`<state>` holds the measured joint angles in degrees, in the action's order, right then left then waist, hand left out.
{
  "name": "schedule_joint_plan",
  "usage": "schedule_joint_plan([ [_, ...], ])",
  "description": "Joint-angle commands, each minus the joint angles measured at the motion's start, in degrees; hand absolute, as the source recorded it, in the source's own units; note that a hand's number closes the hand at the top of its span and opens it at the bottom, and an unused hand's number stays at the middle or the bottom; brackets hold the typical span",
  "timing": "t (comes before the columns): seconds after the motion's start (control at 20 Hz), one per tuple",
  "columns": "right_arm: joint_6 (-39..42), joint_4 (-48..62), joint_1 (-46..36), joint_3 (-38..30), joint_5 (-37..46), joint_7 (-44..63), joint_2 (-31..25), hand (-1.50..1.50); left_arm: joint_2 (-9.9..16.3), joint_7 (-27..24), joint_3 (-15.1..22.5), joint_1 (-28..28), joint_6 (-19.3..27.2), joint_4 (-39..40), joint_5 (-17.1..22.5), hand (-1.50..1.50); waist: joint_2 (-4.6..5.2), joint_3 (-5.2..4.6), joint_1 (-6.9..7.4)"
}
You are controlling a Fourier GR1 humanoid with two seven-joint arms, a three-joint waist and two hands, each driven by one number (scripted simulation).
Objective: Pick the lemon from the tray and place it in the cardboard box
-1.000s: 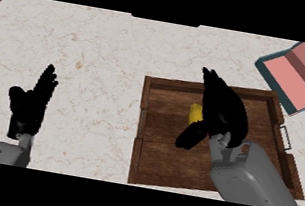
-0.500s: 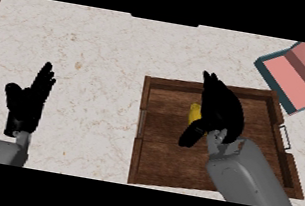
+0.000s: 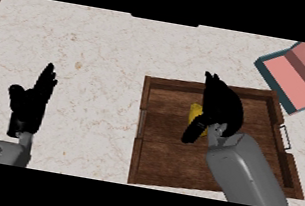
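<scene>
A: Which step is this, would you say?

B: The pick, I'd judge. The right hand [image 3: 220, 110] is over the middle of the wooden tray [image 3: 163, 161], right above the lemon [image 3: 195, 112], which shows only as a yellow sliver at the hand's left edge. The lemon lies inside the tray, toward its far half.

A: Has the hand got hold of it?

B: I cannot tell. The back of the hand hides most of the fruit; the fingers point far and the thumb hangs down to the near left, but whether they wrap the lemon isn't visible.

A: And the other one?

B: The left hand [image 3: 30, 102] rests released, fingers up, at the near left of the marble counter [image 3: 104, 51], well apart from the tray.

A: What comes next?

B: Once the lemon is enclosed, a lift clear of the tray's rim, then a carry to the far right, where the cardboard box [image 3: 304, 77] sits open just beyond the tray's corner
</scene>
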<state>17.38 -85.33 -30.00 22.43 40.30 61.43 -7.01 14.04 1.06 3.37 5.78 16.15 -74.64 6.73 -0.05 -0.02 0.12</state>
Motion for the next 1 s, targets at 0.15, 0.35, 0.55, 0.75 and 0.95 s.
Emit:
schedule_joint_plan([
  [0.15,-2.30,5.83,2.99,0.21,5.79,1.48,3.45,-1.50,-1.07,0.97,0.28,-2.03,0.09,-2.99,-1.43,0.00,0.01,0.03,0.18],
  [0.35,-0.30,11.47,-1.39,-5.19,5.41,-1.95,3.63,-1.50,-1.40,0.10,-0.74,-0.90,-0.92,-1.77,-1.72,0.00,0.06,0.03,0.31],
  [0.55,-1.87,6.83,1.71,-2.42,9.48,-0.05,6.84,-1.50,-3.43,-1.65,-1.62,-1.07,-0.25,-0.35,-2.79,0.00,0.01,0.02,0.05],
  [0.75,-2.66,14.92,-1.81,-5.17,8.87,-3.66,6.89,-1.50,-2.08,2.31,-2.96,2.33,-1.75,-0.01,-2.63,0.00,0.10,0.03,0.26],
  [0.95,-6.80,17.53,-0.53,-4.96,12.70,-15.58,5.47,1.50,-1.78,-0.47,-4.03,1.25,-3.66,1.67,-2.83,0.00,0.15,0.03,0.25],
])
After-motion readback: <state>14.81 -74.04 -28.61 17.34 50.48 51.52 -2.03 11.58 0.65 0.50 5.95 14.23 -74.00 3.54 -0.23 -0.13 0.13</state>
